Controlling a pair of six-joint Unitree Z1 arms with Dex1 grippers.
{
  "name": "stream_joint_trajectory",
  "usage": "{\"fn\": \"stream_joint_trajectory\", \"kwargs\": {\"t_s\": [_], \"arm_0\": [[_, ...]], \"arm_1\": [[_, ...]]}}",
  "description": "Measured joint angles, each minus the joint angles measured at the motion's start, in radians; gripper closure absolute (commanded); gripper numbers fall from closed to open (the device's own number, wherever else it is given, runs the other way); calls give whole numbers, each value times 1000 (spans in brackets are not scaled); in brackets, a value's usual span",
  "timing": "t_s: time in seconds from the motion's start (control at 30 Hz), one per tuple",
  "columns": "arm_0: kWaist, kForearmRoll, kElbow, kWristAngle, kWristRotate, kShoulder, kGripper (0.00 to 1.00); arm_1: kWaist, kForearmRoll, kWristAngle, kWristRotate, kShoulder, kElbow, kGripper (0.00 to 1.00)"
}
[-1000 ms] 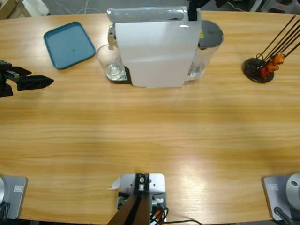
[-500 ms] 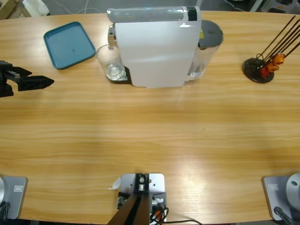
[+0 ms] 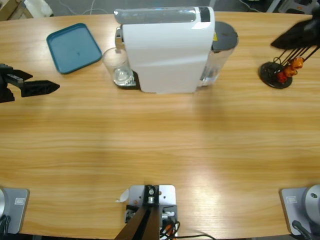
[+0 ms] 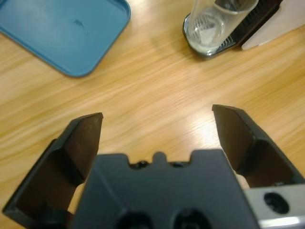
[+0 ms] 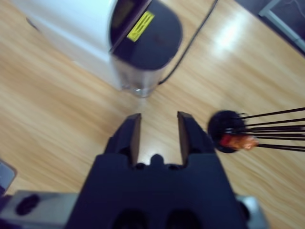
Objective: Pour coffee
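Right gripper (image 3: 300, 31) blurred, cut by edge.

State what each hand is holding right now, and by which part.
Nothing is held. The left hand is open over bare table, short of the glass. The right hand is open too, with only table between its jaws.

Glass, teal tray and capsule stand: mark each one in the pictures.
Glass (image 3: 116, 65), high view, on its clear wall just under the rim.
Teal tray (image 3: 74, 47), high view, on the bare flat middle of the tray.
Capsule stand (image 3: 272, 76), high view, on its round black base.
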Motion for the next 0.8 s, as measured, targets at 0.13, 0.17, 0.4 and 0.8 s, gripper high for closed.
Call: {"fn": "stream_joint_trajectory", "kwargs": {"t_s": [0.13, 0.17, 0.4, 0.8], "arm_0": [[0, -48, 18, -36, 11, 0, 9], [0, -58, 23, -46, 17, 0, 9], [-7, -111, 60, -68, 83, 0, 9], [-51, -130, 82, -76, 100, -11, 13]], "arm_1": [[0, -246, 75, 8, -99, 235, 0], [0, -294, 99, 9, -120, 281, 0], [0, -400, 171, 9, -178, 430, 0], [27, -464, 168, 28, -289, 520, 0]]}}
